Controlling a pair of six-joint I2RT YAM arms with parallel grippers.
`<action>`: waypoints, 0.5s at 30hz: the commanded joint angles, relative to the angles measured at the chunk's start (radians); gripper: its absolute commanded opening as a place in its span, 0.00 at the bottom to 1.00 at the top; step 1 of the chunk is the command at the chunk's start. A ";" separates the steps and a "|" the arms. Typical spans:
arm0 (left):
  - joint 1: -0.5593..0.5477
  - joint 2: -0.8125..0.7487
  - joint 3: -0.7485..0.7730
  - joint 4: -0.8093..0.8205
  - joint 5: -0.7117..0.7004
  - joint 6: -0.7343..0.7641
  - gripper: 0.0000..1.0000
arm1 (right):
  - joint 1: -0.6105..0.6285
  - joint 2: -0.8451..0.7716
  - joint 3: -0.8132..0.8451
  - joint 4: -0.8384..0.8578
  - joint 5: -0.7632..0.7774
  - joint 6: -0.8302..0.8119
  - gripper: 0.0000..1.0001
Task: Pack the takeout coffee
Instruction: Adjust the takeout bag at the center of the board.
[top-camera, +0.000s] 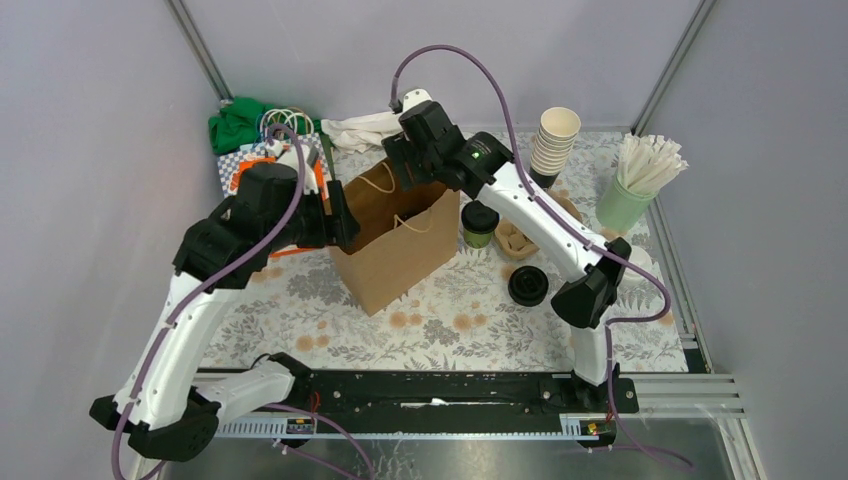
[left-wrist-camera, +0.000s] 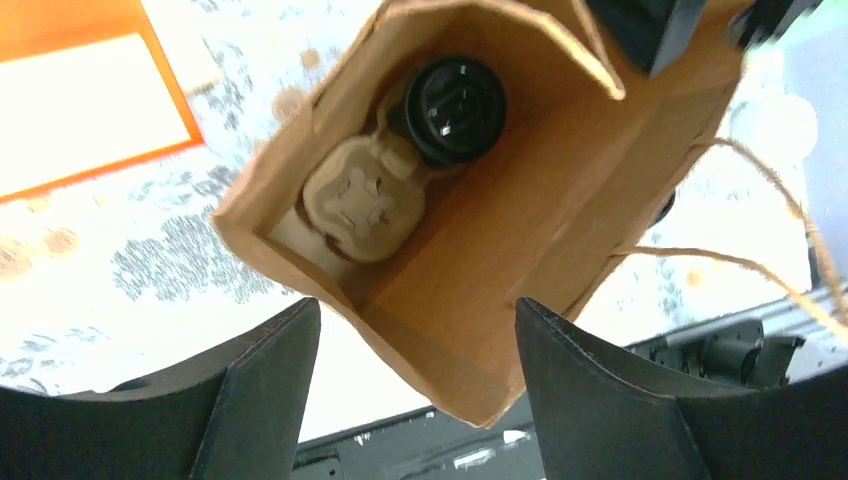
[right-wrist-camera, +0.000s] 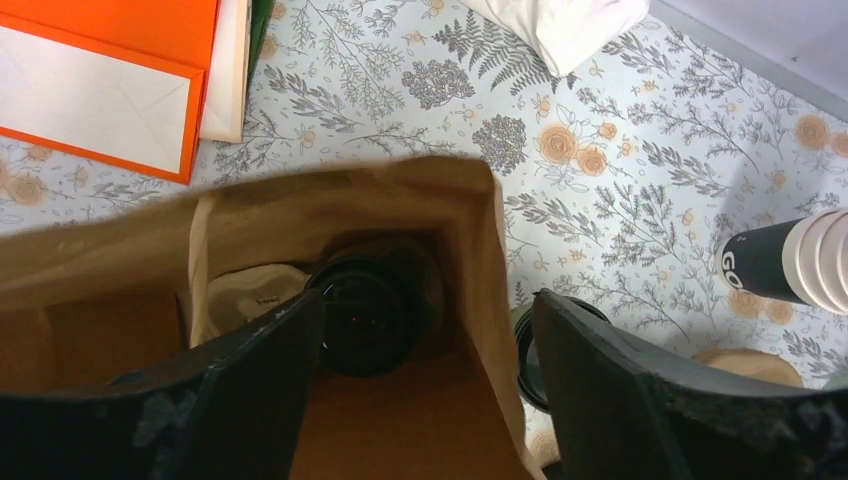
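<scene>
One lidded cup (left-wrist-camera: 455, 108) sits in the brown bag (left-wrist-camera: 500, 250), another cup (top-camera: 479, 222) waits on the bench (top-camera: 470, 320) beside it, and the left fingers (left-wrist-camera: 260, 390) and right fingers (right-wrist-camera: 600, 380) are open and empty.

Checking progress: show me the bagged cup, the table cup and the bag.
Bagged cup (left-wrist-camera: 455, 108), left wrist view, black lid.
Table cup (top-camera: 479, 217), top external view, lid.
Bag (top-camera: 395, 258), top external view, front wall.

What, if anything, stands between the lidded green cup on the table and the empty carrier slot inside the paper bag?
The paper bag's side wall separates the cup from the empty carrier slot, so the cup would probably need lifting over the rim. The open right hand hangs above the bag's mouth. Nothing else visibly blocks it.
</scene>
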 joint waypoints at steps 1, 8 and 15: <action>0.004 0.014 0.149 0.003 -0.116 0.062 0.76 | -0.004 -0.103 -0.003 -0.019 -0.005 0.028 0.88; 0.004 0.015 0.221 0.065 -0.204 0.145 0.80 | -0.004 -0.083 0.151 -0.223 0.119 0.172 0.99; 0.047 0.064 0.142 0.251 -0.093 0.189 0.79 | -0.006 -0.148 0.111 -0.403 0.202 0.484 0.85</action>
